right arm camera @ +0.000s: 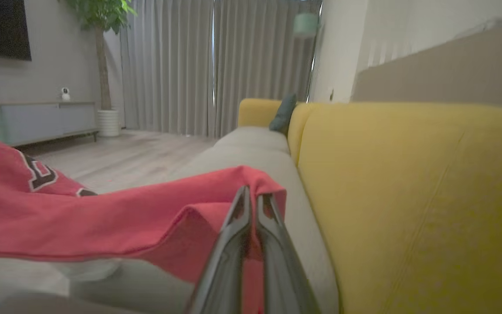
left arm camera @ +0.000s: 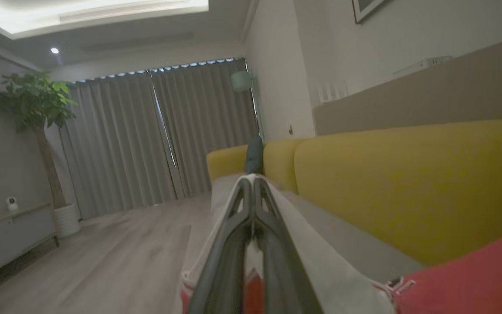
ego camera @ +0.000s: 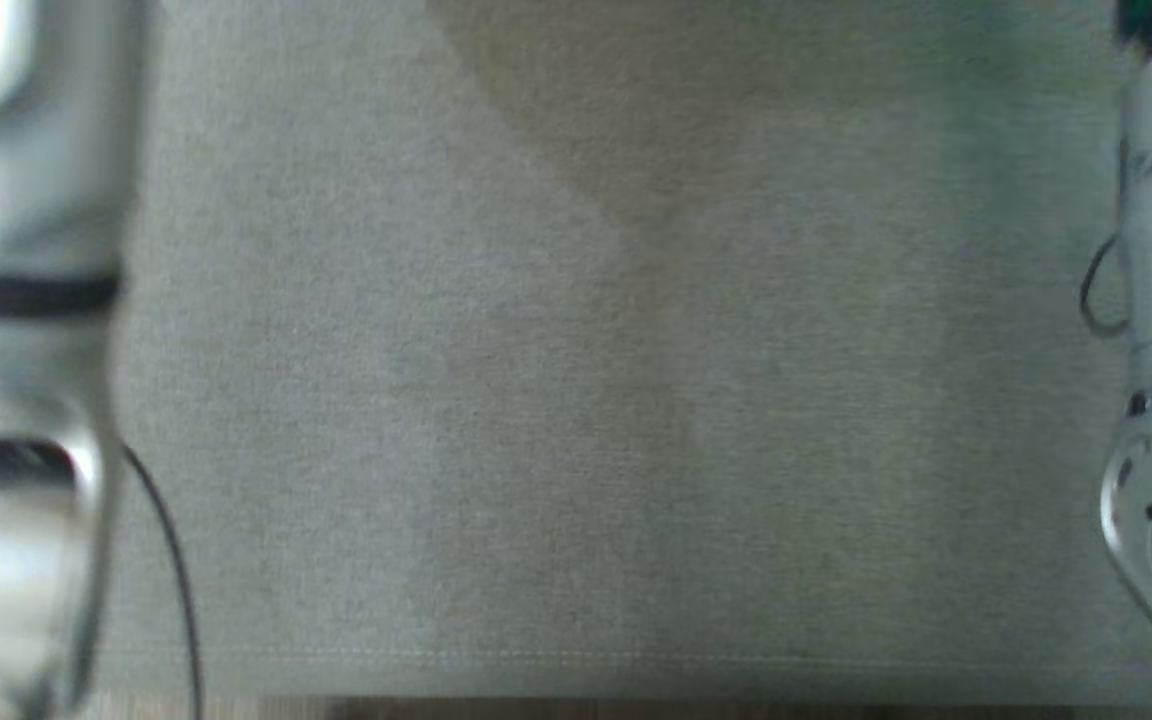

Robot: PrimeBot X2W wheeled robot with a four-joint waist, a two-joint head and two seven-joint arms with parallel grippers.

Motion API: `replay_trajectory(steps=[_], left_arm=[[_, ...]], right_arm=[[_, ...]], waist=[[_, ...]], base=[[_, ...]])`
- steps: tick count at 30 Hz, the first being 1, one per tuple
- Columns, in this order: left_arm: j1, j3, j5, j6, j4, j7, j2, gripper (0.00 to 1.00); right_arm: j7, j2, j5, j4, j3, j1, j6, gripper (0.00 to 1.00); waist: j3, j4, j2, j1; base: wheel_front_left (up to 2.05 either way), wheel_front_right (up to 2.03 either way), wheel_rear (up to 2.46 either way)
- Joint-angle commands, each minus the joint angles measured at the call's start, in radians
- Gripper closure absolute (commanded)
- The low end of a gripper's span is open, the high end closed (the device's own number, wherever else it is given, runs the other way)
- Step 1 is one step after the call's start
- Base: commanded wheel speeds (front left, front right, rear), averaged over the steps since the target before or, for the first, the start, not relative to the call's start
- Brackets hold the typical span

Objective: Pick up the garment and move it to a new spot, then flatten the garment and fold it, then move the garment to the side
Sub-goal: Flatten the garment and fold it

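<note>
Garment [right arm camera: 103,218], soft red cloth, folds limply in right pincer [right arm camera: 256,194].

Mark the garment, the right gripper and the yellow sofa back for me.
garment [right arm camera: 103,222]: right wrist view, on the red fold at left.
right gripper [right arm camera: 255,194]: right wrist view, between its fingertips, shut on the garment.
sofa back [right arm camera: 408,196]: right wrist view, on the yellow cushion face.

Garment [right arm camera: 103,226] red, black-white lettering [right arm camera: 42,174]; sofa backrest [right arm camera: 408,196] yellow, seat [ego camera: 576,400] grey.
</note>
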State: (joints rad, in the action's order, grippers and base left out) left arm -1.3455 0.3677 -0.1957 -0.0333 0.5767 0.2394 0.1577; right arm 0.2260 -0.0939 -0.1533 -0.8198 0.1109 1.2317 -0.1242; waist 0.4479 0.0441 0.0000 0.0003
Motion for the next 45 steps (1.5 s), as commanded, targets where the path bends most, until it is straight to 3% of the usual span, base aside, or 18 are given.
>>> replay_trajectory(steps=[1, 5, 11, 17, 24, 34, 45], left_arm=[[0.026, -0.016, -0.013, 0.009, -0.022, 0.009, 0.027, 1.00], [0.163, -0.031, -0.053, 0.029, -0.053, 0.021, 0.012, 1.00], [0.373, -0.105, -0.087, 0.042, -0.231, 0.022, 0.035, 1.00], [0.584, -0.172, -0.114, 0.049, -0.393, 0.022, 0.033, 1.00], [0.836, -0.183, -0.123, 0.062, -0.538, 0.022, -0.011, 1.00], [1.192, -0.189, -0.130, 0.049, -0.700, 0.022, -0.063, 1.00], [1.484, -0.167, -0.167, 0.008, -0.830, 0.022, -0.087, 1.00]], right_arm=[[0.016, 0.024, -0.013, -0.003, 0.010, -0.008, -0.007, 1.00], [0.030, 0.025, -0.028, -0.105, 0.050, -0.060, -0.007, 1.00], [0.035, 0.024, 0.016, -0.176, 0.056, -0.099, -0.007, 1.00], [0.035, 0.023, 0.100, -0.142, 0.017, -0.164, -0.007, 1.00], [0.036, 0.014, 0.214, -0.082, -0.056, -0.319, -0.007, 1.00], [0.028, -0.006, 0.352, 0.152, -0.093, -0.660, -0.007, 1.00], [-0.117, 0.024, 0.380, 0.573, -0.018, -1.089, -0.007, 1.00]], waist=[[0.044, 0.031, 0.0000, -0.0003], [0.071, 0.041, 0.0000, -0.0003], [0.075, 0.022, 0.0000, -0.0003], [0.033, 0.002, 0.0000, -0.0003], [-0.070, -0.007, 0.0000, -0.0003], [-0.249, -0.012, 0.0000, -0.0003], [-0.355, -0.022, 0.0000, -0.0003]], base=[[0.00, 0.00, 0.00], [0.00, 0.00, 0.00], [0.00, 0.00, 0.00], [0.00, 0.00, 0.00], [0.00, 0.00, 0.00], [0.00, 0.00, 0.00], [0.00, 0.00, 0.00]])
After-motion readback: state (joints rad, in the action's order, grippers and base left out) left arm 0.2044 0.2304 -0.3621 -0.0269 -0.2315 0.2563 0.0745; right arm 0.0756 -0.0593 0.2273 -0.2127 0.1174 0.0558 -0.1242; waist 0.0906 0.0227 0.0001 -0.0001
